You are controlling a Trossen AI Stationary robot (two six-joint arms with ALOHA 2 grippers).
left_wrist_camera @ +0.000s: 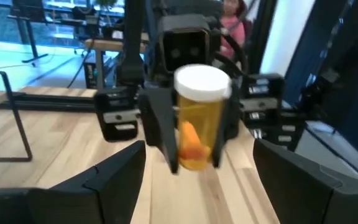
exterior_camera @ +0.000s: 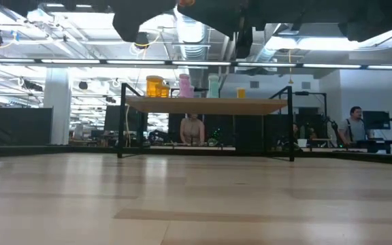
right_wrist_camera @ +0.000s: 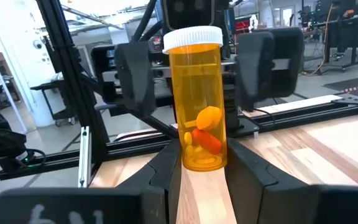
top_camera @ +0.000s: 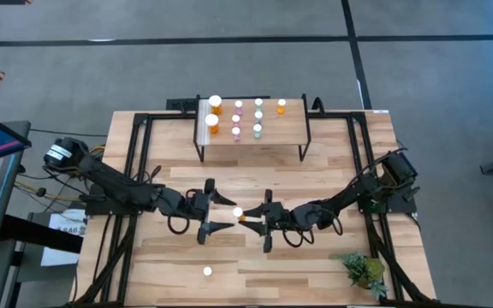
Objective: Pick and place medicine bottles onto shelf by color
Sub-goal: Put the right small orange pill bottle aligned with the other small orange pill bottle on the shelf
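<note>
Mid-handover, by the look of it, in front of the small raised light-wood shelf (top_camera: 251, 128) on thin black legs, well short of it and roughly level with its middle. Held upright there: a clear orange medicine bottle with a white cap (right_wrist_camera: 199, 99) and orange pills inside, clear of the pale wooden table (top_camera: 255, 269). Right pincer (top_camera: 248, 220) closed narrow on the bottle's lower body, one dark finger on each side, as seen plainly from the right wrist. Left pincer (top_camera: 222, 207) facing it from the other side, spread wide, its fingers (left_wrist_camera: 114, 171) standing off from the bottle with gaps on both sides; not gripping anything.

On the shelf already: wide orange bottles (top_camera: 214, 114) at the end with the whitish strip, pink bottles (top_camera: 238, 119) next along, teal-green bottles (top_camera: 258, 117) beyond those, and one small orange bottle (top_camera: 282, 106) farther on. One more white-capped bottle (top_camera: 207, 272) alone on the table, well away from the shelf on the near side; colour not readable from above.

Likely next: close the left pincer on the held bottle to take it over, then carry it up and over the shelf edge and set it down among the orange ones. Calls for keeping it vertical, letting the open left pincer close on it first, and lowering into a gap without nudging the closely spaced neighbours.
</note>
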